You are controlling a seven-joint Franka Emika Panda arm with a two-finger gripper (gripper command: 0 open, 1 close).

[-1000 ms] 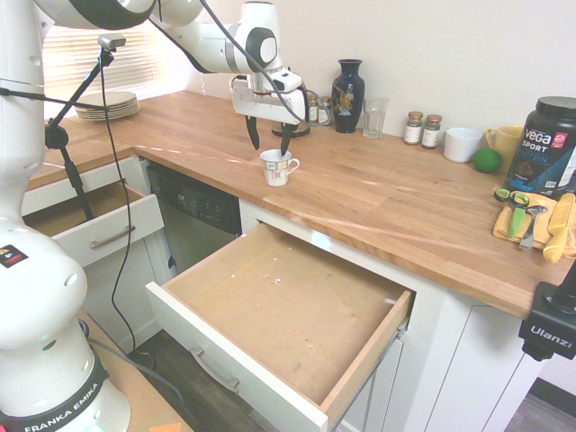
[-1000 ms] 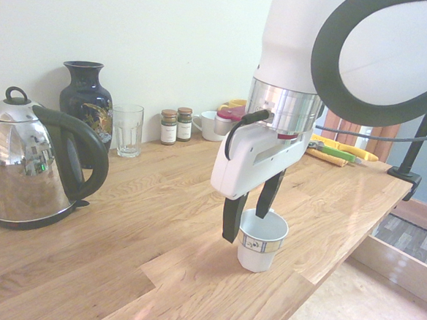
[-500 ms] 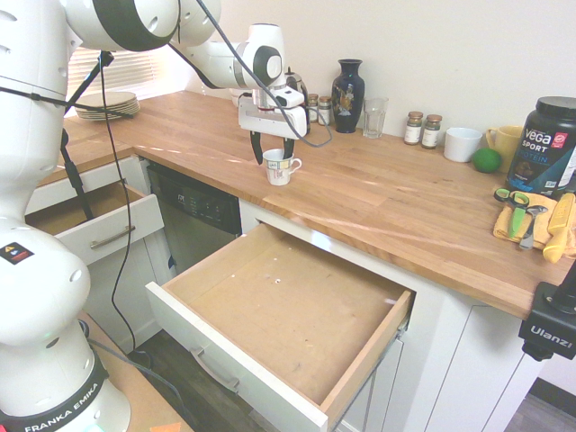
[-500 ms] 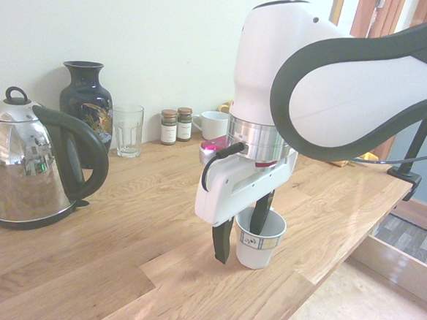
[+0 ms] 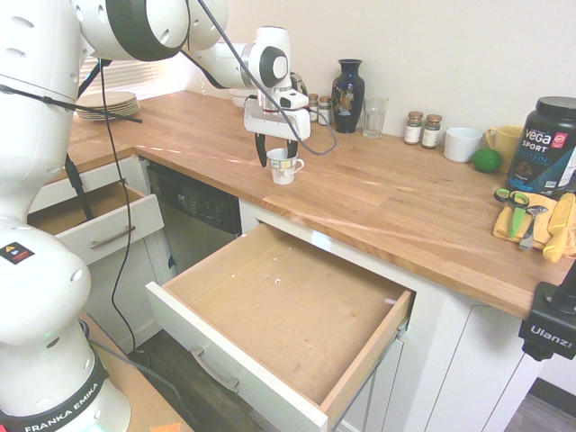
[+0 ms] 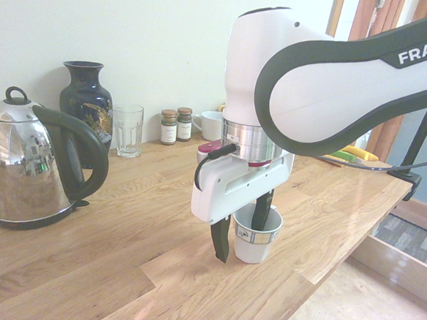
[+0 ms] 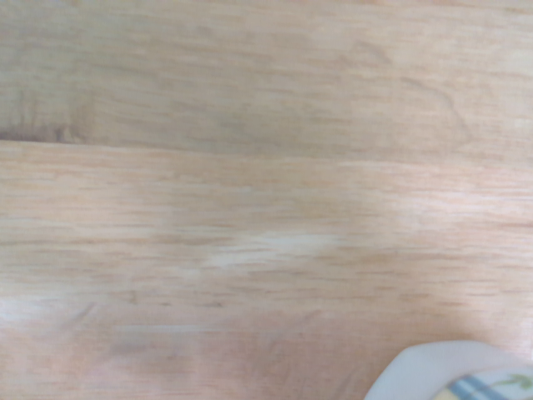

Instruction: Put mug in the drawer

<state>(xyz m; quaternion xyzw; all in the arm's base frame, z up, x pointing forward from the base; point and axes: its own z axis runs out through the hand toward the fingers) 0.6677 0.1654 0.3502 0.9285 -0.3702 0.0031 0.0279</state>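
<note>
Since a second ago the hand (image 6: 240, 233) has come down over the mug (image 6: 256, 236), and now one dark finger (image 6: 262, 210) dips inside the cup while the other hangs outside its wall. The fingers are spread wide and do not squeeze anything. The mug stands upright on the wooden counter (image 5: 378, 193), near the front edge, just behind the big drawer (image 5: 279, 319). It is white with small coloured marks on its side. Its inside cannot be seen well past the finger.

The big drawer is pulled far out, and its brown bottom is bare but for a few tiny specks. A smaller drawer (image 5: 94, 220) to the left is open too, and its inside is mostly hidden.

Only the first outside view shows a stack of plates (image 5: 108, 104), a black tub (image 5: 544, 144) and a lime. Only the second outside view shows the shiny kettle (image 6: 34, 162) in full. Both show the dark vase (image 6: 87, 103), the drinking glass (image 6: 127, 130), two spice jars (image 6: 176, 125) and a plain white cup (image 6: 214, 125) by the wall. The wrist view shows blurry wood and a bit of the mug's rim (image 7: 454, 373).
</note>
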